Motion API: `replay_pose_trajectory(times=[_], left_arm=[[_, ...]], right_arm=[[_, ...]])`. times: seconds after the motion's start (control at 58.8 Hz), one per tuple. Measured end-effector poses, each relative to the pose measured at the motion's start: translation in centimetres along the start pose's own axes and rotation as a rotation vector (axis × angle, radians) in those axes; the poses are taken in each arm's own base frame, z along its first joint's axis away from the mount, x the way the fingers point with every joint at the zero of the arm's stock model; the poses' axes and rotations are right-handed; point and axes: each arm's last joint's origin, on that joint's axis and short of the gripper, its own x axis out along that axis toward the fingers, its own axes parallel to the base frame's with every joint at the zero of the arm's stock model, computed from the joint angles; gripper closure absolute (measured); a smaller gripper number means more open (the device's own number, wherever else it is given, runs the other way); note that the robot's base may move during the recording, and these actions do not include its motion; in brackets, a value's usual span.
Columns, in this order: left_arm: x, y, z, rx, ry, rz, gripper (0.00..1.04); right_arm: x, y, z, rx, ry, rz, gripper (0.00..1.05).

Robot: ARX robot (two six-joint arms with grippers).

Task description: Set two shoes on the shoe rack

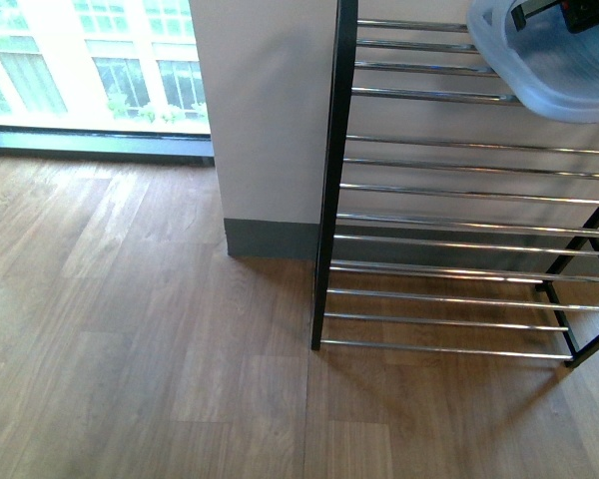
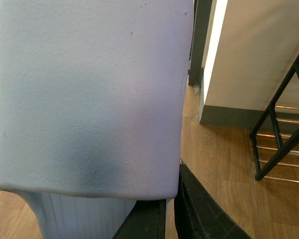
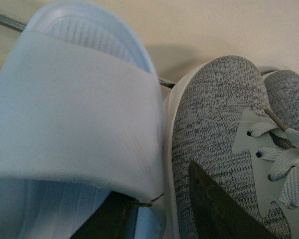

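Placing step, I judge. My left fingers (image 2: 169, 219) pinch one slide (image 2: 89, 94) off the rack (image 1: 449, 239); my right fingers (image 3: 159, 214) open around a second slide (image 3: 70, 124) at upper right, beside two sneakers (image 3: 214, 129). Next: lower, then release.

A pale blue slide (image 1: 554, 70) rests on the shoe rack (image 1: 449, 190) (upper silver bars), dark gripper (image 1: 569, 12) above it, wooden floor (image 1: 130, 379) below.
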Motion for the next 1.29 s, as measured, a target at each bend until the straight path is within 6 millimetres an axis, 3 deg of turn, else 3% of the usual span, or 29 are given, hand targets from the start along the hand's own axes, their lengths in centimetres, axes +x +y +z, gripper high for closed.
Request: replay_pose_trajectory(times=[0.221,0.442,0.663,0.867,1.055,1.293], left_arm=[[0.0,0.0,0.0,0.000,0.000,0.000,1.03],[0.0,0.0,0.0,0.000,0.000,0.000,1.03],[0.0,0.0,0.0,0.000,0.000,0.000,1.03],[0.0,0.0,0.0,0.000,0.000,0.000,1.03],[0.0,0.0,0.0,0.000,0.000,0.000,1.03],[0.0,0.0,0.0,0.000,0.000,0.000,1.03]], right_arm=[[-1.0,-0.6,0.5,0.020,-0.047,0.028,0.42],[-4.4,-2.3,0.9,0.076,-0.142,0.091,0.08],[-8.0,-4.0,-0.2,0.130,-0.225,0.152,0.09],[-12.4,-6.7,-2.8,0.254,-0.381,0.189,0.09],[-17.5,-10.4,-8.2,0.403,-0.564,0.127,0.09],[-19.9,-12.0,-13.1,0.516,-0.593,0.090,0.09]])
